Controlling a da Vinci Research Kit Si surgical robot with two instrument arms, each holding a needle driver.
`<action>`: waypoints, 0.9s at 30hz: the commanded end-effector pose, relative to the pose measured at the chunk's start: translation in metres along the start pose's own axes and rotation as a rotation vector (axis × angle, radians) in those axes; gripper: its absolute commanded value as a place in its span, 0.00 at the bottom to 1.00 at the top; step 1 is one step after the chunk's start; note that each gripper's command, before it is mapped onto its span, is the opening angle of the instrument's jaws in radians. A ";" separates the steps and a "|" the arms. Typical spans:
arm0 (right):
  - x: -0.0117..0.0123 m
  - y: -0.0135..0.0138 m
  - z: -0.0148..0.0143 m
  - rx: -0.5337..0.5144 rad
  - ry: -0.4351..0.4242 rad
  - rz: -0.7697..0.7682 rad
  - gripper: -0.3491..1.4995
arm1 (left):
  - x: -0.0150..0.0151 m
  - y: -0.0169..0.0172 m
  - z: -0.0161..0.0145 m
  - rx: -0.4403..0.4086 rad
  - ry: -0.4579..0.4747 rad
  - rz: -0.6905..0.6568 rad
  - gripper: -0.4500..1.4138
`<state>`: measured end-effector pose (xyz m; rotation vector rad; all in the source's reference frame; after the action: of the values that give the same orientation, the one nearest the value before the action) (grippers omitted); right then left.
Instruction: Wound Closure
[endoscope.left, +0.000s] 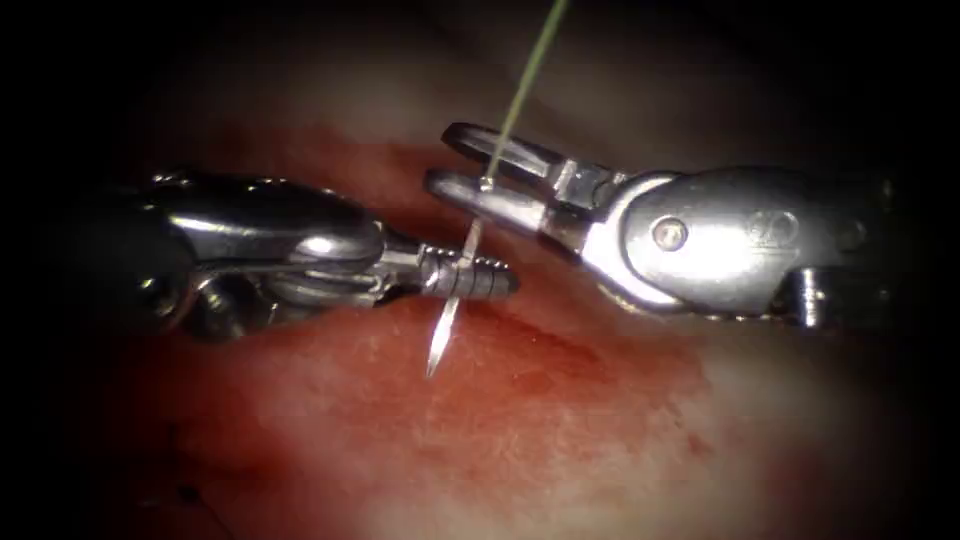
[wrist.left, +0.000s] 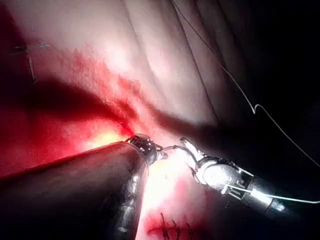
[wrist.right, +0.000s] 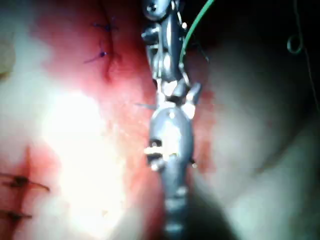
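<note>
My left tool (endoscope.left: 503, 279) comes in from the left, shut across the middle of the curved needle (endoscope.left: 447, 322). The needle's sharp tip points down at the red-stained tissue (endoscope.left: 560, 420) and looks free of it. Its tail end reaches up to my right tool (endoscope.left: 440, 155), whose two jaws stand open around the spot where the green thread (endoscope.left: 522, 88) joins the needle. From there the thread runs up and out of the picture. The right wrist view has the right tool (wrist.right: 170, 95) and the green thread (wrist.right: 196, 24).
Red fluid (endoscope.left: 600, 370) spreads over the tissue under both tools. Finished stitches (wrist.left: 170, 229) lie near the left shaft (wrist.left: 75, 190), and more stitches (wrist.right: 102, 52) sit beside the right tool. Loose thread (wrist.left: 240, 90) trails across the pale tissue.
</note>
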<state>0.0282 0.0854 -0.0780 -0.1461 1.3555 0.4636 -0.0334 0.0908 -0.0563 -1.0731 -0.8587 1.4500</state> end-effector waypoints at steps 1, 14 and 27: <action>-0.0003 0.0000 0.0005 -0.001 0.004 0.000 0.00 | -0.0004 -0.0003 0.0007 0.001 -0.001 0.036 0.08; -0.0018 0.0015 0.0003 0.002 -0.020 -0.019 0.00 | -0.0001 -0.0009 -0.0004 -0.022 0.057 0.567 0.65; -0.0051 0.0037 0.0031 0.001 -0.201 -0.080 0.00 | -0.0037 -0.0035 -0.0069 0.271 -0.141 0.717 0.62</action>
<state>0.0281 0.0884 -0.0720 -0.1463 1.1353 0.3985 -0.0251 0.0874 -0.0550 -1.1026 -0.3393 2.2025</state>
